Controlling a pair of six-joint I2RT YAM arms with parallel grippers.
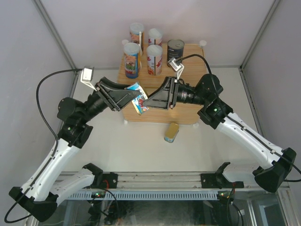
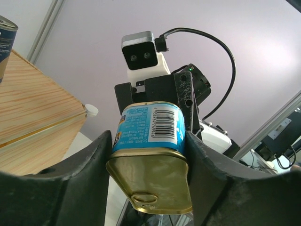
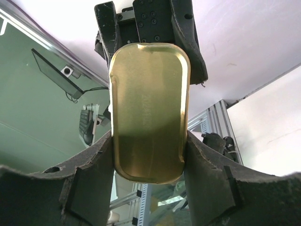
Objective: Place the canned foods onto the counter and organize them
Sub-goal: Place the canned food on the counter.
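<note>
A flat gold tin with a blue label point(image 1: 140, 106) hangs in the air over the front of the wood-grain counter point(image 1: 190, 59). Both grippers grip it from opposite sides. My left gripper point(image 1: 134, 96) is shut on its broad sides; the left wrist view shows the gripper point(image 2: 148, 141) and the tin's pull-ring lid point(image 2: 155, 179). My right gripper point(image 1: 148, 100) is shut on it too; the right wrist view shows the gripper point(image 3: 149, 141) and the tin's plain gold bottom point(image 3: 148, 84). A second gold tin point(image 1: 171, 132) lies on the table in front of the counter.
Four tall white-lidded cans point(image 1: 132, 60) stand in a square at the counter's back left, and a dark can point(image 1: 175, 48) stands to their right. The counter's edge point(image 2: 33, 103) and part of a can point(image 2: 7, 37) show in the left wrist view. White walls enclose the table.
</note>
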